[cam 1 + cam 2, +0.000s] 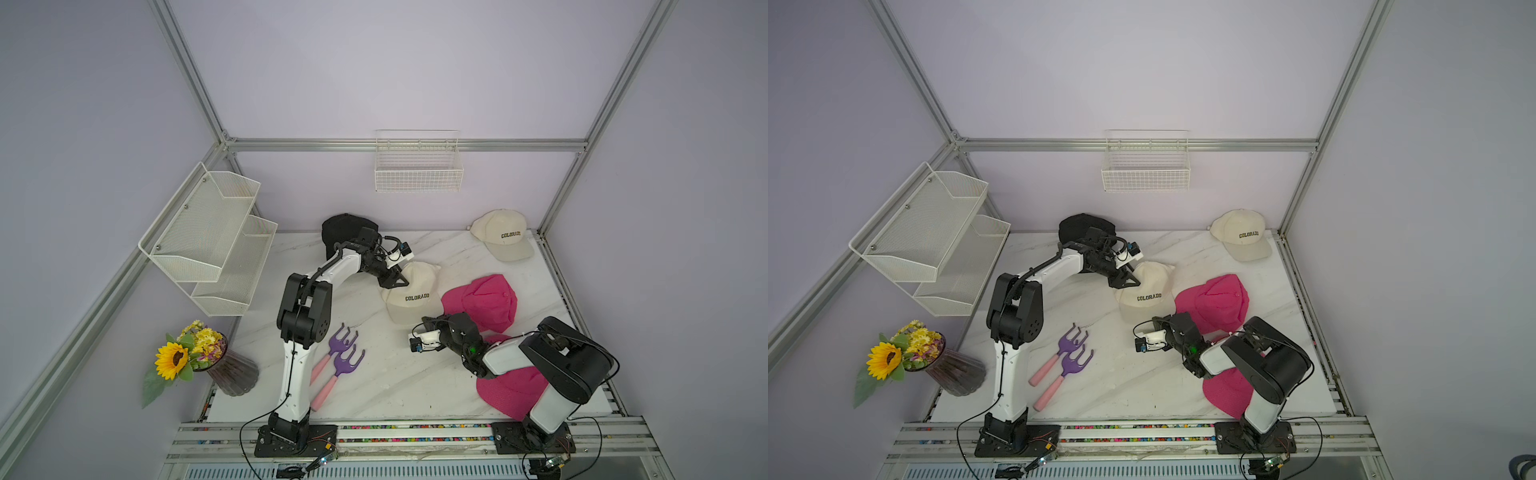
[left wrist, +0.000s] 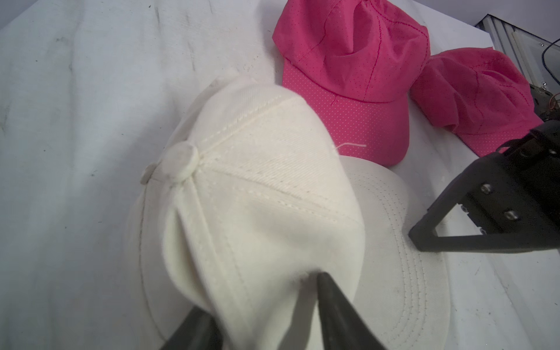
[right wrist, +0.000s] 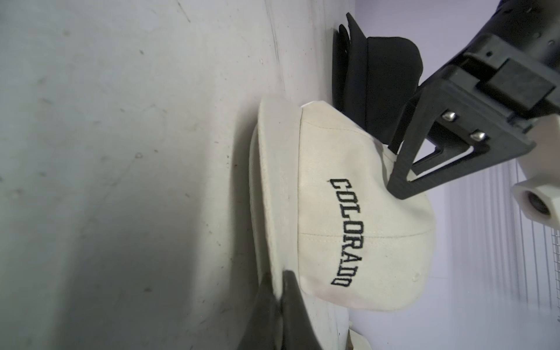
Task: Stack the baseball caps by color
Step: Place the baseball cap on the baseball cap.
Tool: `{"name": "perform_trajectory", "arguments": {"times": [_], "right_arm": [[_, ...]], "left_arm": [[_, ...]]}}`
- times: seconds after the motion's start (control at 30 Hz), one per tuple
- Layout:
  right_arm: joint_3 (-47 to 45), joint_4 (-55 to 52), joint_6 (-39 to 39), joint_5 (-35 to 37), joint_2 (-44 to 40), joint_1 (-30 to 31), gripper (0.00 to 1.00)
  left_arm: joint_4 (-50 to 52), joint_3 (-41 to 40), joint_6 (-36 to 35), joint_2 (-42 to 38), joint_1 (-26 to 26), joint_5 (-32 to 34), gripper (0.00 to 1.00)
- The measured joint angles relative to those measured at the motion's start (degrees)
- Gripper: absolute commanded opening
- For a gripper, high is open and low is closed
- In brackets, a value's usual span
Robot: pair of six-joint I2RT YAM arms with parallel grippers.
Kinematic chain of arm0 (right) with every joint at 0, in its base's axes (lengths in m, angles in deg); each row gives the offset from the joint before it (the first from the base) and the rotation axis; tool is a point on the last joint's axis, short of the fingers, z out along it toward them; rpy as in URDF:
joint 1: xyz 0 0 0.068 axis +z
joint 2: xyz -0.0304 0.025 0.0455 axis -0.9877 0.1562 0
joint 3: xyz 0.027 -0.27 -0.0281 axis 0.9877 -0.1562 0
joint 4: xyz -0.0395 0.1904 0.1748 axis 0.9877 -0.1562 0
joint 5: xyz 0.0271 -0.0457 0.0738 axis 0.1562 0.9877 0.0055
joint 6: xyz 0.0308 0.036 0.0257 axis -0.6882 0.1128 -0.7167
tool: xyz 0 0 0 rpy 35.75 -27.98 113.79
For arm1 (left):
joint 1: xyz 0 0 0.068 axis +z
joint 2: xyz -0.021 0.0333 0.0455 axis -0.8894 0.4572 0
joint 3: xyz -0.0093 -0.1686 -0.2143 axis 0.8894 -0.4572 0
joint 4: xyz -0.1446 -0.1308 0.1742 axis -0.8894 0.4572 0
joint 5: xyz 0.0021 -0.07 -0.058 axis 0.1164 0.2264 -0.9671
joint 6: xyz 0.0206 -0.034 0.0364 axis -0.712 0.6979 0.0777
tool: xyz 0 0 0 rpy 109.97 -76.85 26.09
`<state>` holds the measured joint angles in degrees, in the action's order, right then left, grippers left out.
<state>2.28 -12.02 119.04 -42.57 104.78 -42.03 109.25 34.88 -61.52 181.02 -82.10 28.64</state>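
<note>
A cream "COLORADO" cap [image 1: 411,297] [image 1: 1144,297] lies mid-table on top of another cream cap, whose brim [image 3: 254,157] peeks out beneath. My left gripper [image 1: 401,282] [image 2: 260,294] is open, its fingers straddling the back of the crown. My right gripper [image 1: 424,322] [image 3: 277,274] is shut on the front edge of the top cap's brim. Another cream cap [image 1: 503,232] sits at the back right. One pink cap [image 1: 486,301] lies beside the stack, a second pink cap [image 1: 511,390] partly under the right arm. Black caps [image 1: 343,228] are piled at the back wall.
Two purple hand rakes [image 1: 340,353] lie left of centre near the left arm. A vase of flowers [image 1: 195,353] stands at the front left. A mesh shelf [image 1: 208,237] hangs on the left wall, and a wire basket [image 1: 417,166] on the back wall.
</note>
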Motion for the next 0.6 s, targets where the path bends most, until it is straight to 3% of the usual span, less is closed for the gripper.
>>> {"name": "perform_trajectory", "arguments": {"times": [0.07, 0.2, 0.37, 0.5, 0.6], "right_arm": [[0.4, 0.4, -0.1, -0.1, 0.4, 0.0, 0.0], [0.5, 0.6, -0.2, -0.4, 0.4, 0.0, 0.0], [0.6, 0.5, -0.3, -0.8, 0.4, 0.0, 0.0], [1.4, -0.2, -0.2, -1.1, 0.2, 0.0, 0.0], [2.4, -1.1, -0.2, -1.1, 0.2, 0.0, 0.0]], "left_arm": [[-1.0, 0.0, 1.7, 0.0, 0.1, 0.0, 1.0], [-6.8, 0.0, 8.9, 0.0, 0.2, 0.7, 1.0], [-18.4, 0.2, 25.7, 0.1, 0.1, 3.5, 1.0], [-18.9, 11.1, 40.3, 6.1, 0.0, 6.0, 1.0], [-19.7, 12.8, 47.5, 8.8, -0.2, 6.1, 1.0]]}}
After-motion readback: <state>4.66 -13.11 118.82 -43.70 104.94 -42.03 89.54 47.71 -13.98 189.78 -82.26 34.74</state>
